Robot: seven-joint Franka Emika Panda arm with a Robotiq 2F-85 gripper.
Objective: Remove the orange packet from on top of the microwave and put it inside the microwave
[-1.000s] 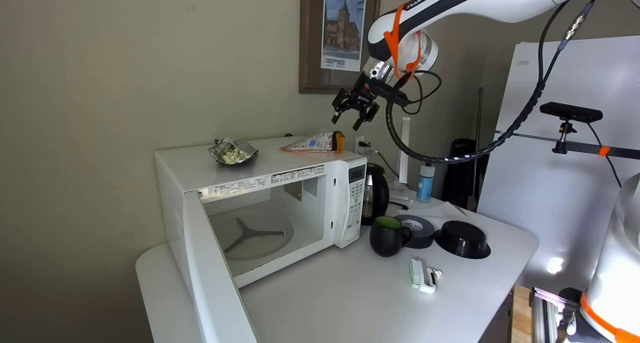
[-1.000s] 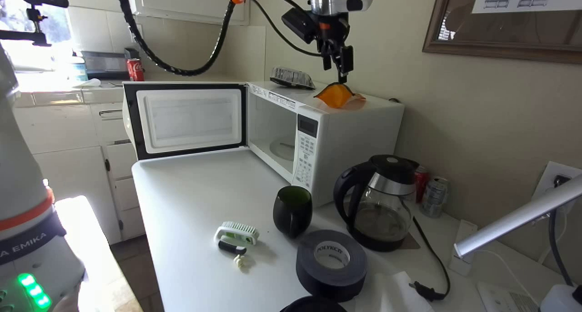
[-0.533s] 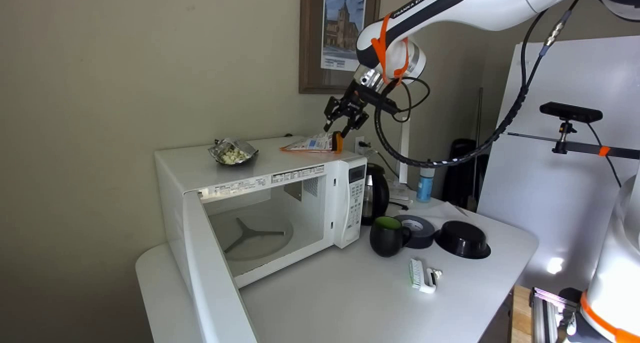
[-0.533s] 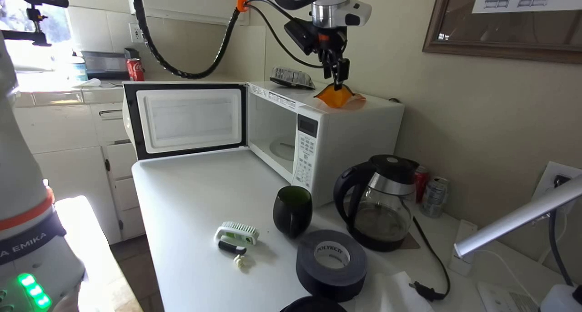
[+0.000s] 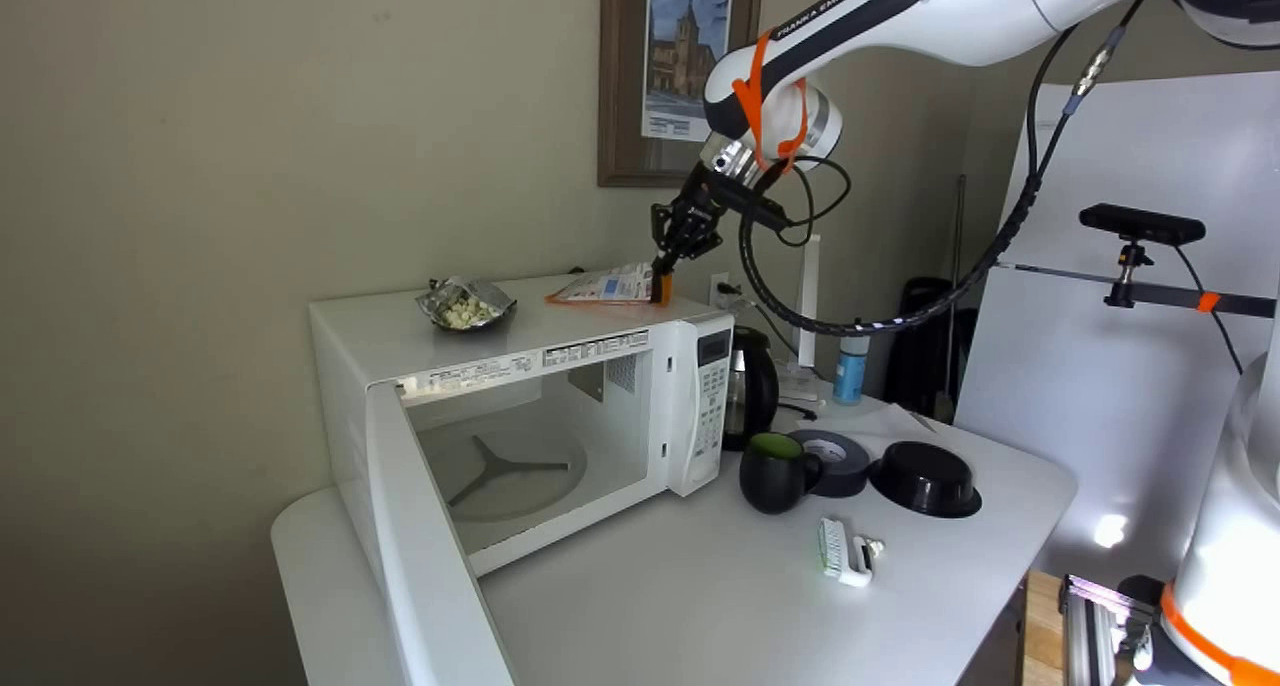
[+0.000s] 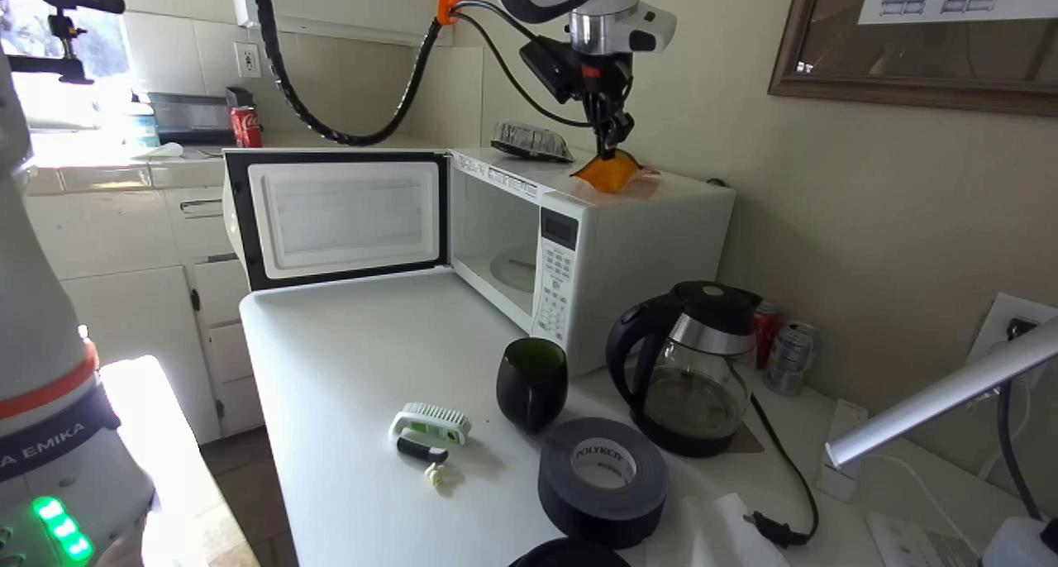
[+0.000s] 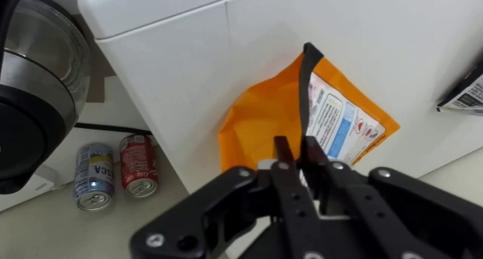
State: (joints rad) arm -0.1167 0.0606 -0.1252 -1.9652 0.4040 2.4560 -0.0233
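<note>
The orange packet (image 5: 605,286) rests on top of the white microwave (image 5: 345,386), near its control-panel side; an exterior view shows its orange face (image 6: 607,174). From the wrist view, the packet (image 7: 260,127) has a dark raised edge running up between my fingertips. My gripper (image 7: 296,139) has come down on that edge, its jaws nearly together with the edge pinched between them. Both exterior views show the gripper (image 5: 662,264) tilted above the packet's end, fingertips at its rim. The microwave door (image 5: 430,566) stands swung wide, and the cavity shows a turntable support (image 5: 495,471).
A foil pouch with pale bits (image 5: 468,306) sits on the microwave's far end. Beside the microwave stand a glass kettle (image 6: 694,393), a black mug (image 6: 533,393) and two cans (image 7: 137,164). A tape roll (image 6: 570,493) and brush (image 6: 430,422) lie in front.
My gripper has moved down to the packet's end and its jaws have closed from wide apart onto the edge. The packet has shifted slightly away along the microwave top.
</note>
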